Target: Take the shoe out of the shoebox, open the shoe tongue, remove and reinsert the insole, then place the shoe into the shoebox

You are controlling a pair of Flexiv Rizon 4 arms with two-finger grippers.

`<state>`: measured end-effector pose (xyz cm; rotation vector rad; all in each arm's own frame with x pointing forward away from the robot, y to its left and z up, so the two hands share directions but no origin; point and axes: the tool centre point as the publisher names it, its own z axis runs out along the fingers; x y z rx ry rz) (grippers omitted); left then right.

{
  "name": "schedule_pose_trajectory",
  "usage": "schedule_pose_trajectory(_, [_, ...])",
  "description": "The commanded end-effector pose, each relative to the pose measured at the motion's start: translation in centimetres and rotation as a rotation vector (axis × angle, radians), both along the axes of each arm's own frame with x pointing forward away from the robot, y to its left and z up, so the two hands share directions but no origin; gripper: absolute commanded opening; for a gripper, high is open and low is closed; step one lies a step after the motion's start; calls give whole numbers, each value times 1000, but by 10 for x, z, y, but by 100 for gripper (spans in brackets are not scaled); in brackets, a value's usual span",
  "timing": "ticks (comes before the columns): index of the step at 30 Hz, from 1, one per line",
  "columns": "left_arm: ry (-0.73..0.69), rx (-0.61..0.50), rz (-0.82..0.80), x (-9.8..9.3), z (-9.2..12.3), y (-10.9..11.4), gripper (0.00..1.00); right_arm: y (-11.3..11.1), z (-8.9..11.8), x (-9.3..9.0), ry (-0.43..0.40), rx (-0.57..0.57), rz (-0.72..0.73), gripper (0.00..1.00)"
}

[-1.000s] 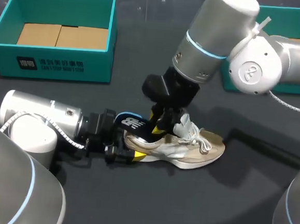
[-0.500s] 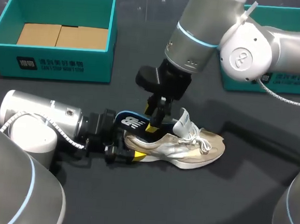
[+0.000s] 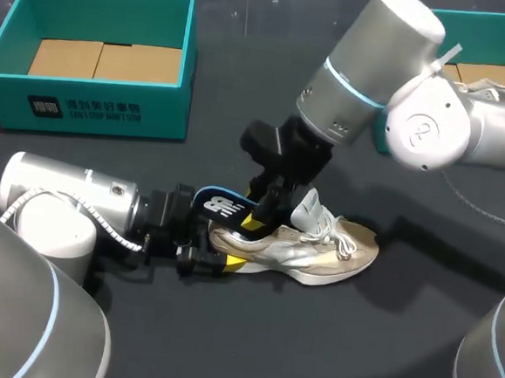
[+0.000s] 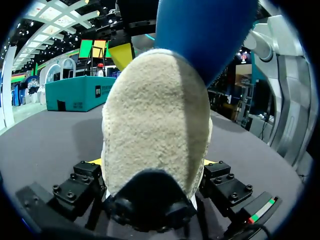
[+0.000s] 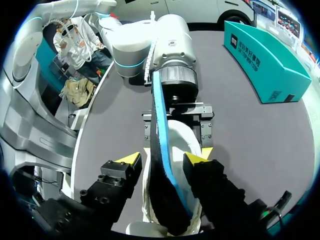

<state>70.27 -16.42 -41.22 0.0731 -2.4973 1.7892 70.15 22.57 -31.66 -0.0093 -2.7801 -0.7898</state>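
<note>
Left claw (image 4: pixel 154 172) clamps shoe (image 3: pixel 317 255) heel, nine o'clock. Right claw (image 5: pixel 162 159) wide, astride insole (image 5: pixel 159 115). We'd press it flat toward three o'clock.

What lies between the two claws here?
The heel of the shoe, with the blue insole sticking out of it; the head and right wrist views show it.

Left box (image 3: pixel 84 110), front wall: a small black logo square, then two short lines of black print; too small to make out.
Insole (image 3: pixel 223 206): white letter logo on the blue heel end.
Teal box (image 5: pixel 260 55), right wrist view: black print along the long wall, a square code near its corner; unreadable.
</note>
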Motion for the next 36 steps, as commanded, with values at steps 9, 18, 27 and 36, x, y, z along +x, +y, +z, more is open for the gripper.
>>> schedule_pose_trajectory(9, [0, 1, 2, -2, -6, -1, 0, 9, -9, 1, 4, 93, -2, 27])
schedule_pose_trajectory(18, [0, 1, 2, -2, -6, -1, 0, 13, 0, -1, -26, 83, 17, 0])
schedule_pose_trajectory(27, [0, 1, 2, -2, -6, -1, 0, 38, 48, -8, -181, 89, 173, 0])
schedule_pose_trajectory(36, [0, 1, 2, -2, -6, -1, 0, 38, 48, -8, -181, 89, 173, 0])
